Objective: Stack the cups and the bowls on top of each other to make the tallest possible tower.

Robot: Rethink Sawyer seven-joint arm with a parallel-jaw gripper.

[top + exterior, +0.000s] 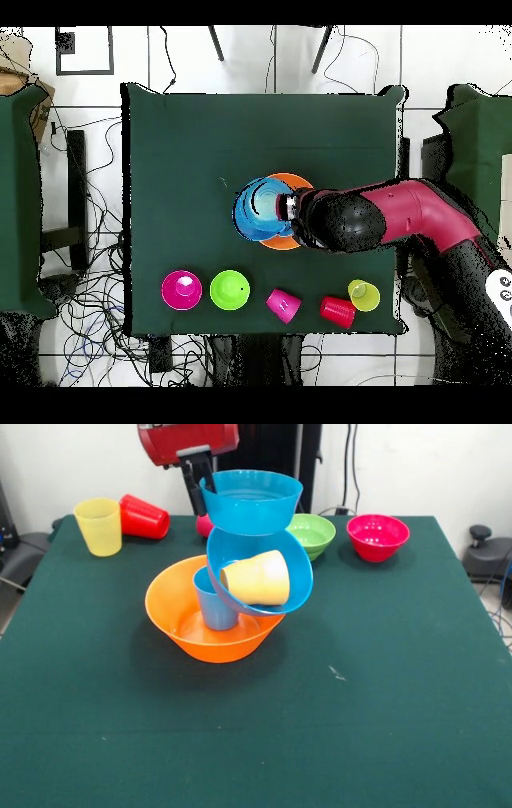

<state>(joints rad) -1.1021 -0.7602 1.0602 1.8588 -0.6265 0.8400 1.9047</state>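
The tower stands mid-table. Its base is the large orange bowl [188, 634], with the light blue cup [213, 606] upright inside. A large blue bowl [292, 572] leans tilted on that cup, and a pale yellow cup [258, 578] lies on its side in it. The small blue bowl [250, 502] is held level above the tower. My gripper [200, 500] is shut on that bowl's rim. In the overhead view the gripper [290, 207] is over the blue bowls [258, 212], and the orange bowl [297, 182] shows only as a rim beneath them.
Along the table's robot side are a yellow cup [98, 526] upright, a red cup [144, 517] on its side, a pink cup [205, 526] mostly hidden behind the tower, a green bowl [312, 534] and a magenta bowl [378, 536].
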